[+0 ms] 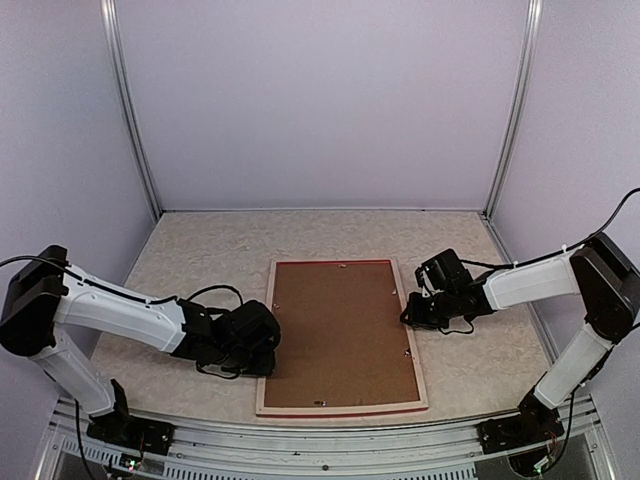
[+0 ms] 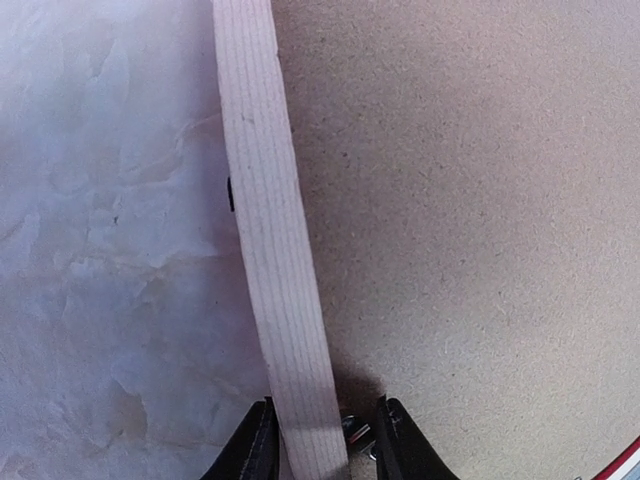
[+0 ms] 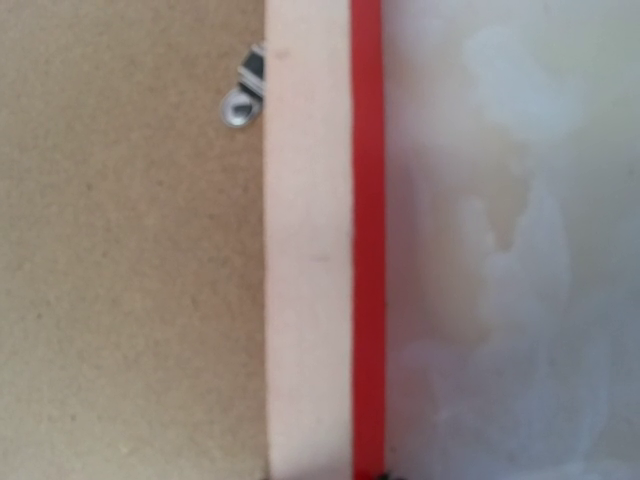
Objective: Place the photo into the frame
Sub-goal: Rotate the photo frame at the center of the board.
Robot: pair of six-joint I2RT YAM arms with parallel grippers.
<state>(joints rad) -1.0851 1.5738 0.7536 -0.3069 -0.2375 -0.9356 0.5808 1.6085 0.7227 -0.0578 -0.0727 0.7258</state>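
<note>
Frame (image 1: 342,406) lies face down on the tabletop (image 1: 200,262). Its pale wooden back is up and a thin red edge shows along the outside. A brown backing board (image 1: 340,330) fills the opening. The photo is not in view in any picture. It may be under the board, but that cannot be told.

Left gripper (image 2: 325,448) straddles the frame's left rail near the lower corner, one finger on the tabletop side and one on the board side. The jaws are partly open. A small gap with a bit of metal hardware in it shows on the board side, so no firm clamp is evident.

Right gripper (image 1: 408,318) sits at the opposite rail. Its wrist view shows only dark hints of the tips at the bottom edge, so any hold cannot be told. A small metal clip (image 3: 243,95) lies ahead of it, on the board just inside the rail.

Handling, as a judgement:
- The frame looks stiff, light and broad, likely to twist or swing if lifted from one side.
- The rails are the sensible hold, pinched across their width on both long sides.
- The board is thin and flat with no edge to catch, and probably has to be freed at the clips.
- Any glazing beneath would be fragile.
</note>
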